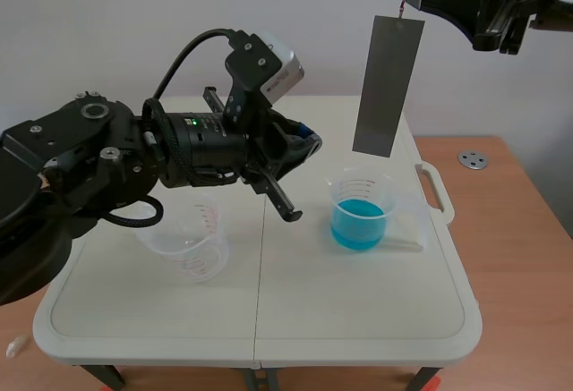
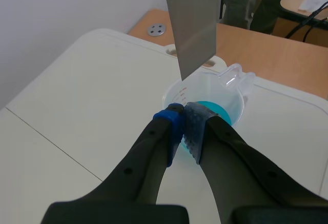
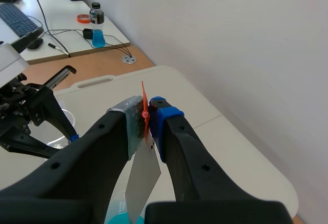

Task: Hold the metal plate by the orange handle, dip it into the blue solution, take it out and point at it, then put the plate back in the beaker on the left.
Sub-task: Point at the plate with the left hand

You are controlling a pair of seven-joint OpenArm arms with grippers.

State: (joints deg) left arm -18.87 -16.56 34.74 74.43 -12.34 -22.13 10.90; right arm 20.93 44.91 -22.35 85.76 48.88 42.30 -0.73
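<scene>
On the left half of the table (image 1: 448, 319), about midway between its near and far edges, an empty clear beaker (image 1: 188, 243) with red measuring marks stands upright. Above it and a little further right, over the seam down the table's middle, the left gripper (image 1: 309, 140) hangs in the air between the two beakers. The left wrist view shows its two fingers pressed together pad to pad with nothing between them, and the tips are aimed at the lower end of the metal plate (image 1: 388, 87) without touching it. On the right half of the table, near the right edge where the moulded carry handle (image 1: 434, 190) sits, a second clear beaker (image 1: 361, 212) stands upright. It holds the blue solution (image 1: 358, 225) in its lower part. The metal plate, a long grey strip, hangs nearly upright straight above this beaker, with its lower edge above the rim and out of the liquid. At its top is the small orange handle (image 3: 145, 108), and the right gripper (image 3: 146, 116), raised high over the table's far right corner, has its fingers clamped on that handle with the plate dangling below. Past the table's right edge, a small round metal disc (image 1: 472, 160) lies on the wooden surface.
</scene>
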